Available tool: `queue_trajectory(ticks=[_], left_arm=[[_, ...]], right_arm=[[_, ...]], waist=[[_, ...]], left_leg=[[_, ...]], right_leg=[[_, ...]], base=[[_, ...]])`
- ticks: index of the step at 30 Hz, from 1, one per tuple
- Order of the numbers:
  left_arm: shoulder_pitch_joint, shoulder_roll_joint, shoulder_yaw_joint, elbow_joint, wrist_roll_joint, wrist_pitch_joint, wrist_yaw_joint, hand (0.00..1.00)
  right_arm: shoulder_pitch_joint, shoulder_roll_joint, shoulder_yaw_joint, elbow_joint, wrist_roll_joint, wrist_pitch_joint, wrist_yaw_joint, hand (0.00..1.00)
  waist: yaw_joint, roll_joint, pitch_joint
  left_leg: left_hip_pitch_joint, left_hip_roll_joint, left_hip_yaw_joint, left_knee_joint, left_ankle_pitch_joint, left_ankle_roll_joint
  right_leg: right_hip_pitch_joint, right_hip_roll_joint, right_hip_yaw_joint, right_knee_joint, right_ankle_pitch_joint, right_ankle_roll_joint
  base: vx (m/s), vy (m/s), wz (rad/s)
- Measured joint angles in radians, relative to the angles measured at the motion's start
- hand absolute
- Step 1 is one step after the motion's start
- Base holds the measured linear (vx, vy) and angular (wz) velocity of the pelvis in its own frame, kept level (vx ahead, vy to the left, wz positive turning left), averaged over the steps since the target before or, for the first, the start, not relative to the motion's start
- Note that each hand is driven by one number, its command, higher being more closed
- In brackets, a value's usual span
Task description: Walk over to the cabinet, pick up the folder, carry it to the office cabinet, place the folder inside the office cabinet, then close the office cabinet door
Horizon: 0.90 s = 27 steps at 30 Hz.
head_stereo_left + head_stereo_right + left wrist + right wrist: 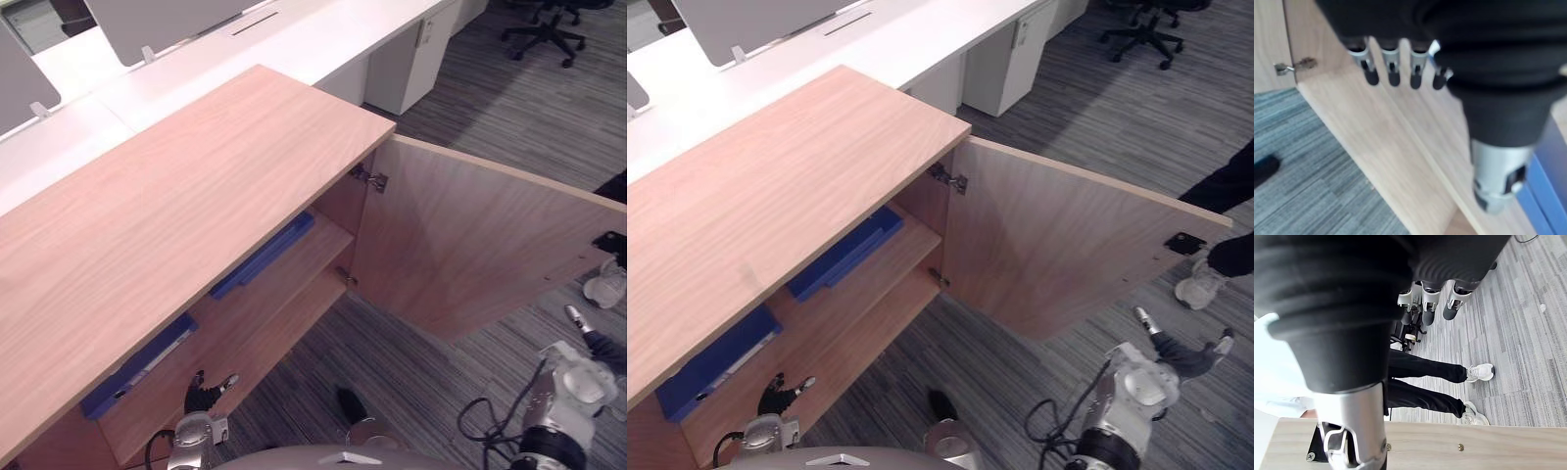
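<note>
I see the cabinet with its door swung wide to my right on its hinges, inner face towards me, its free edge reaching out near a person's white shoe. On the shelf a blue folder lies flat along the back, on the hinge side, and a second blue folder lies further to my left, partly under the overhang of the top. Bare shelf runs between them and the front edge. My left hand hangs low just in front of that edge, fingers straight and side by side, holding nothing. My right hand is over the carpet near the door's free end, apart from it, fingers spread loose and empty. Open carpet lies between the door and the cabinet front. Beyond the top are a white desk and an office chair.
</note>
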<state>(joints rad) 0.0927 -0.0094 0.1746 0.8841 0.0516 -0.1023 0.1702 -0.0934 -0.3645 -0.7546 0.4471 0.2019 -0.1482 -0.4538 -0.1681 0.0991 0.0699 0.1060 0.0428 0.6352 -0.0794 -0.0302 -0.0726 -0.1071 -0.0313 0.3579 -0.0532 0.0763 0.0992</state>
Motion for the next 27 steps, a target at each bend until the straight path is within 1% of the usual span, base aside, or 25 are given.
queue_trajectory(ticks=[2,4,5,7,10,14,16,17,19,21,22,26,27], left_arm=[[0.001,0.014,-0.036,0.001,-0.008,0.000,-0.003,0.00],[0.010,0.033,-0.072,0.007,-0.010,-0.001,-0.004,0.00],[0.010,0.041,-0.091,0.014,-0.010,-0.001,-0.004,0.00],[0.017,0.051,-0.115,0.024,-0.010,-0.005,-0.007,0.00],[0.021,0.063,-0.143,0.032,-0.010,-0.007,-0.016,0.00],[0.020,0.072,-0.162,0.033,-0.009,-0.015,-0.025,0.00],[0.021,0.075,-0.179,0.034,-0.009,-0.018,-0.027,0.00],[0.021,0.075,-0.180,0.038,-0.009,-0.018,-0.030,0.00],[0.026,0.076,-0.186,0.043,-0.009,-0.018,-0.032,0.00],[0.034,0.079,-0.197,0.043,-0.008,-0.019,-0.033,0.00],[0.039,0.079,-0.198,0.043,-0.008,-0.020,-0.034,0.00],[0.041,0.079,-0.199,0.042,-0.006,-0.021,-0.045,0.00],[0.037,0.079,-0.199,0.041,-0.006,-0.025,-0.046,0.00]], right_arm=[[-0.025,-0.074,0.028,0.053,0.011,0.000,0.026,0.00],[-0.041,-0.146,0.071,0.088,0.027,0.000,0.071,0.00],[-0.040,-0.180,0.088,0.099,0.029,0.001,0.090,0.00],[-0.048,-0.228,0.114,0.144,0.030,0.004,0.131,0.00],[-0.068,-0.268,0.158,0.182,0.034,0.005,0.170,0.00],[-0.081,-0.346,0.234,0.238,0.037,0.005,0.222,0.00],[-0.084,-0.366,0.247,0.243,0.036,0.006,0.235,0.00],[-0.091,-0.378,0.264,0.243,0.036,0.006,0.236,0.00],[-0.106,-0.391,0.284,0.244,0.036,0.006,0.252,0.00],[-0.113,-0.392,0.286,0.244,0.036,0.006,0.265,0.00],[-0.116,-0.393,0.304,0.246,0.036,0.006,0.271,0.00],[-0.123,-0.393,0.337,0.255,0.036,0.006,0.272,0.00],[-0.130,-0.393,0.345,0.264,0.035,0.006,0.272,0.00]], waist=[[-0.001,0.002,0.003],[-0.001,0.012,0.001],[-0.004,0.019,0.001],[-0.012,0.023,0.002],[-0.024,0.022,0.002],[-0.025,0.023,0.003],[-0.026,0.024,0.005],[-0.031,0.025,0.009],[-0.040,0.028,0.013],[-0.043,0.030,0.014],[-0.044,0.030,0.014],[-0.046,0.030,0.014],[-0.047,0.030,0.018]], left_leg=[[-0.001,0.000,-0.007,0.000,0.000,0.000],[-0.006,0.001,-0.008,0.000,0.000,-0.001],[-0.010,0.002,-0.016,0.000,0.000,-0.001],[-0.015,0.004,-0.040,0.000,0.000,-0.001],[-0.016,0.005,-0.055,0.000,-0.001,-0.002],[-0.016,0.004,-0.060,0.000,-0.005,-0.003],[-0.017,0.003,-0.061,0.000,-0.006,-0.003],[-0.017,0.003,-0.062,0.000,-0.006,-0.003],[-0.017,0.004,-0.064,0.000,-0.006,-0.003],[-0.017,0.005,-0.067,0.000,-0.006,-0.003],[-0.017,0.007,-0.072,0.000,-0.006,-0.004],[-0.017,0.010,-0.087,0.001,-0.010,-0.009],[-0.022,0.015,-0.087,0.025,-0.024,-0.008]], right_leg=[[0.006,-0.004,-0.014,-0.018,-0.002,-0.003],[0.006,-0.009,-0.032,-0.034,-0.001,-0.009],[0.006,-0.011,-0.046,-0.034,0.002,-0.005],[0.006,-0.010,-0.061,-0.034,0.002,-0.003],[0.006,-0.009,-0.067,-0.033,0.004,-0.001],[0.004,-0.010,-0.070,-0.033,0.003,0.000],[0.003,-0.012,-0.072,-0.034,0.000,0.003],[0.003,-0.016,-0.086,-0.034,-0.010,0.009],[0.002,-0.022,-0.117,-0.034,-0.011,0.006],[0.002,-0.022,-0.124,-0.034,-0.009,0.009],[0.002,-0.019,-0.124,-0.033,-0.005,0.003],[0.001,-0.015,-0.127,-0.027,0.003,0.002],[0.004,-0.015,-0.127,-0.026,0.005,0.002]], base=[[-0.02,-0.054,0.08],[-0.02,-0.074,0.05],[0.00,-0.067,0.12],[0.00,-0.069,0.15],[0.00,-0.048,0.02],[-0.01,-0.032,-0.03],[-0.03,-0.039,0.01],[-0.04,-0.046,0.02],[-0.05,-0.072,0.03],[-0.03,-0.067,0.01],[0.00,-0.047,-0.02],[0.00,-0.043,-0.02],[-0.02,-0.048,-0.09]])
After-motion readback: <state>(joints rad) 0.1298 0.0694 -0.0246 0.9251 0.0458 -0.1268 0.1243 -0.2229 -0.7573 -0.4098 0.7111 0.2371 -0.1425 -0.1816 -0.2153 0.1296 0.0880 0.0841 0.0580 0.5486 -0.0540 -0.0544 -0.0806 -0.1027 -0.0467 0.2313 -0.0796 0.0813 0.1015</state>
